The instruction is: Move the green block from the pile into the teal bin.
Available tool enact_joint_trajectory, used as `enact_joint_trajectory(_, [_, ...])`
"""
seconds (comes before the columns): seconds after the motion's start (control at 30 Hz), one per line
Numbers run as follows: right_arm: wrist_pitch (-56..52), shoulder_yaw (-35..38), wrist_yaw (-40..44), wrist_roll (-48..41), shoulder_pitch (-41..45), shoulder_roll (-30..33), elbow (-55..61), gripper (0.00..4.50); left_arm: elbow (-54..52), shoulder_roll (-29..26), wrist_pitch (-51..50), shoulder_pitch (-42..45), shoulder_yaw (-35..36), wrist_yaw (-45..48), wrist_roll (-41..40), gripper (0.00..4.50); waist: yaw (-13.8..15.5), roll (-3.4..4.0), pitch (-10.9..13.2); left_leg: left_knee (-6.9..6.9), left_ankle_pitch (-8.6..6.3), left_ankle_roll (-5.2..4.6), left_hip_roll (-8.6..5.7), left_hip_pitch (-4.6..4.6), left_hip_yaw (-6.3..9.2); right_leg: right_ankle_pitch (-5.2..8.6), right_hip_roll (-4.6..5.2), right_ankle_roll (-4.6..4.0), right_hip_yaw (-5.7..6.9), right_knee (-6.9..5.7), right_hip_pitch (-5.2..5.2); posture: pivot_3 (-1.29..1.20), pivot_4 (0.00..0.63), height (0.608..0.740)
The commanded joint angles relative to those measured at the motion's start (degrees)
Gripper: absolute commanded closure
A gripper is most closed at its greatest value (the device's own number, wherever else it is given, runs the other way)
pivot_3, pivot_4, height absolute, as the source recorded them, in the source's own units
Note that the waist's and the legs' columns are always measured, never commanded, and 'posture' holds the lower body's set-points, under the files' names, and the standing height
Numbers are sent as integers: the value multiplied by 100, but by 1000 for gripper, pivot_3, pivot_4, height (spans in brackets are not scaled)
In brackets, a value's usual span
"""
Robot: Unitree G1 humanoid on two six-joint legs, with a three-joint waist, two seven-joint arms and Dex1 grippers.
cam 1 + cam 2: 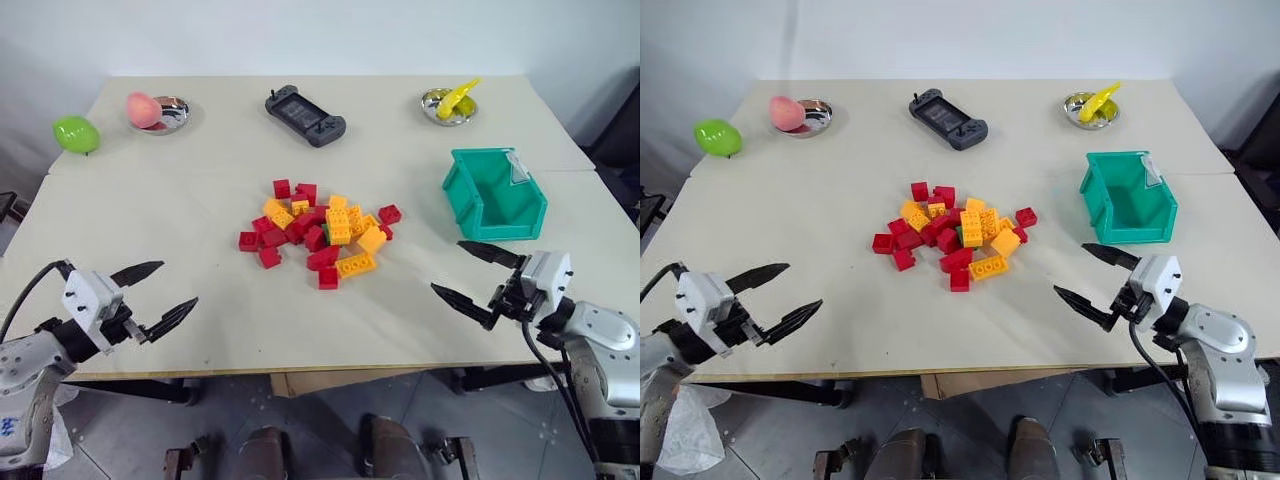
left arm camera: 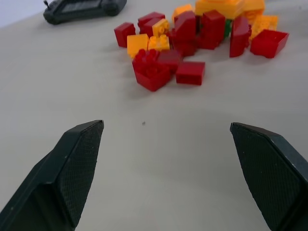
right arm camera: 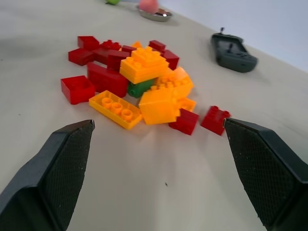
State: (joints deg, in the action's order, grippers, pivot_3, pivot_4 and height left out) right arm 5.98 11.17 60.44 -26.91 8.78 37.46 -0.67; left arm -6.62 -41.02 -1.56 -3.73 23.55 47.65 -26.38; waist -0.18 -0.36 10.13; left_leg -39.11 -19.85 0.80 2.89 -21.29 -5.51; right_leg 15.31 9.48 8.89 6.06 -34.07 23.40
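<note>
Green block (image 3: 140, 88) sits deep in the pile (image 1: 318, 233), mid-frame in the head views; mostly buried under orange bricks, so seemingly only one side shows. Teal bin (image 1: 494, 193) right of centre, well apart from the pile, upright on the worktop (image 1: 200, 200). Left gripper (image 1: 160, 293) lower left, fingers spread wide, holding nothing. Right gripper (image 1: 476, 274) lower right, fingers likewise wide apart, empty, just below the bin. Both hang over the worktop's near edge.
</note>
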Motion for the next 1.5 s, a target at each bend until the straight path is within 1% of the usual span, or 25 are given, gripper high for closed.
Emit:
enact_joint_trajectory(0.03, [-44, -25, 63, -13, 143, -5, -54, 18, -16, 28, -16, 117, 28, 6, -63, 0, 1, 0, 0, 0, 0, 0, 0, 0, 0, 0, 0, 1, 0, 0, 0, 0, 150, 740])
enact_joint_trajectory(0.07, [-208, -100, 41, -85, 227, -55, -12, 18, -95, 53, -245, 109, 36, 98, -320, 0, 0, 0, 0, 0, 0, 0, 0, 0, -1, -1, 0, 1, 0, 0, 0, 0, 150, 740])
enact_joint_trajectory(0.13, [-940, -290, -198, -489, 512, -258, 312, 18, -323, 15, -478, -16, -6, 476, -690, 0, -12, 0, 0, 1, 0, 0, 0, 0, -1, -1, 0, 1, 0, 0, 0, 0, 150, 740])
enact_joint_trajectory(0.17, [-1335, -492, -195, -604, 654, -286, 525, 192, -403, 53, -389, -42, -48, 559, -683, 0, -31, 1, 0, 0, 0, 0, 1, 0, -2, -1, 0, 1, 0, -2, 3, 0, 150, 740])
enact_joint_trajectory(0.23, [-1769, -742, -160, -625, 800, -285, 772, 601, -459, 122, -298, -29, -86, 586, -633, 0, -44, 4, 2, 0, 0, 1, 2, 0, -7, -1, 0, 1, 0, -5, 7, 0, 150, 740])
enact_joint_trajectory(0.33, [-2294, -1610, -495, -33, 1176, -553, 906, 1621, -594, 135, 20, -129, -467, 884, -307, 0, -38, 2, 1, 0, 0, 2, 3, 0, -5, 0, 0, 1, 0, -5, 6, 0, 150, 740])
enact_joint_trajectory(0.37, [-2389, -1781, -603, 90, 1271, -656, 891, 1947, -609, 148, 86, -144, -544, 936, -251, 0, -40, 2, 0, 0, 0, 2, 2, 0, -6, -1, 0, 0, 0, -4, 7, 0, 150, 740])
enact_joint_trajectory(0.4, [-2405, -2000, -750, 279, 1406, -872, 779, 2356, -641, 211, 111, -155, -634, 906, -213, 0, -40, 2, 0, 0, -1, 3, 2, 0, -5, 0, 0, 0, 0, -5, 7, 0, 150, 740])
enact_joint_trajectory(0.5, [-2158, -2624, -1135, 1001, 1815, -1509, 302, 3357, -674, 345, 267, -181, -836, 872, -60, 0, -57, 2, 0, 0, -1, 4, 2, -4, -7, 0, 0, 0, 0, -5, 12, 0, 150, 740])
enact_joint_trajectory(0.6, [-2063, -2854, -1480, 1381, 2178, -2042, -181, 4440, -648, 429, 373, -149, -915, 789, 50, 0, -68, 2, 1, 0, -1, 4, 1, -6, -7, -1, 0, 0, 0, -7, 14, 0, 150, 740])
enact_joint_trajectory(0.67, [-1963, -2809, -1747, 1541, 2446, -2352, -581, 4480, -632, 456, 401, -117, -954, 754, 94, 0, -84, 2, 0, -1, -1, 4, 2, -6, -7, -1, 0, 0, 1, -8, 14, 0, 150, 740])
enact_joint_trajectory(0.73, [-1697, -2657, -2106, 1820, 2838, -2511, -1217, 4480, -593, 467, 446, -52, -1010, 728, 155, 0, -106, 2, 0, 0, -1, 4, 2, -6, -6, -1, 0, 0, 2, -10, 14, 0, 150, 740])
enact_joint_trajectory(0.8, [-1646, -2471, -2323, 1891, 3144, -2598, -1713, 4480, -544, 470, 479, 20, -1055, 710, 188, 0, -125, 3, 1, 0, -1, 4, 1, -6, -6, -1, 0, 0, 3, -10, 14, 0, 150, 740])
enact_joint_trajectory(0.97, [-1200, -2154, -2722, 2222, 3920, -2488, -3040, 4480, -324, 511, 565, 255, -1146, 694, 253, 0, -184, 4, 1, 3, -1, 4, 2, -6, -9, -1, 0, 0, 6, -10, 18, 0, 150, 740])
enact_joint_trajectory(1.13, [-857, -1781, -2939, 2342, 4381, -2186, -4004, 4480, -240, 607, 609, 391, -1191, 612, 252, 0, -192, 4, 1, 5, -1, 4, 2, -5, -11, 0, 0, 0, 7, -10, 18, 0, 150, 740])
enact_joint_trajectory(1.3, [-693, -1693, -2871, 2455, 4482, -2081, -4503, 4480, -164, 639, 623, 442, -1198, 582, 250, 0, -191, 3, 1, 4, -1, 4, 3, -3, -11, 0, 0, 0, 7, -11, 14, 0, 150, 740])
enact_joint_trajectory(1.43, [-315, -1804, -2574, 2372, 4367, -2472, -4201, 4480, -94, 642, 625, 472, -1202, 590, 251, 0, -223, 3, 1, 3, -1, 4, 3, 0, -11, 0, 0, 0, 7, -11, 11, 0, 150, 740])
enact_joint_trajectory(1.5, [-211, -1983, -2435, 2443, 4282, -2693, -3926, 4480, -88, 656, 587, 465, -1175, 557, 219, 0, -283, 5, 2, 6, -1, 5, 4, 0, -11, 0, 0, 0, 7, -11, 14, 0, 150, 740])
